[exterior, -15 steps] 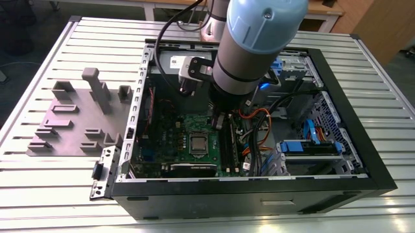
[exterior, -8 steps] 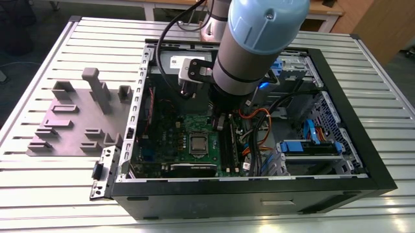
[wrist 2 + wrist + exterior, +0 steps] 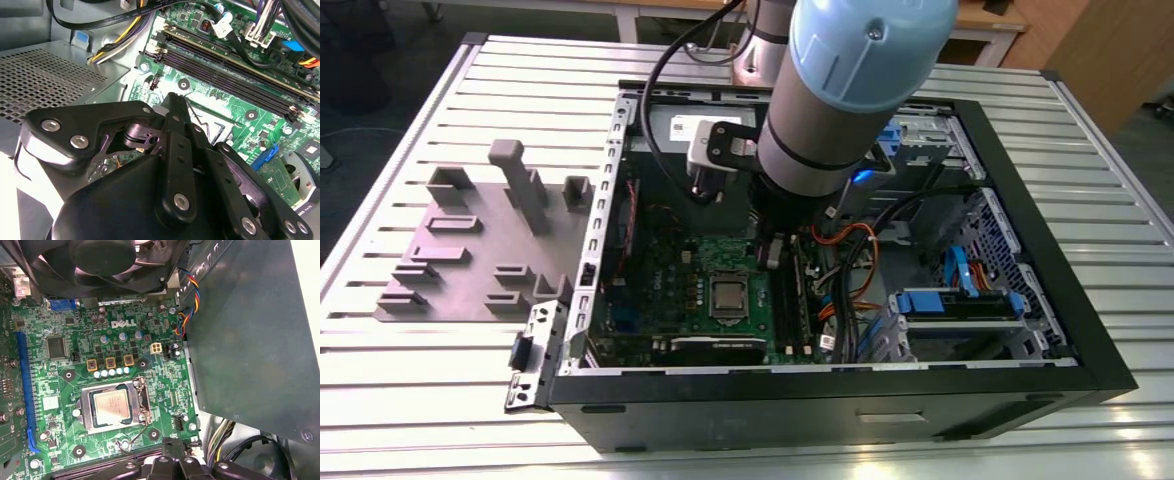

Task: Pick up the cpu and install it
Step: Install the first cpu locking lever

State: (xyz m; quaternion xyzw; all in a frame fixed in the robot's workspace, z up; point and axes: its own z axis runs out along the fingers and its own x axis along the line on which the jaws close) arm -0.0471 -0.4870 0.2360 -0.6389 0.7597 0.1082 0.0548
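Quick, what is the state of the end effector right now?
End effector: closed, holding nothing; the cpu sits in the motherboard socket.

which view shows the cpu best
First wrist view: the cpu sits face-on in its socket. The exterior view shows it as a small silvery square; in the second wrist view the gripper covers it.

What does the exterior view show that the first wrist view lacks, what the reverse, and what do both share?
Exterior view: the grey plastic fixture on the slatted table, and the robot arm. First wrist view: the black fan and a white square connector. Both: the cpu lying in the socket of the green motherboard.
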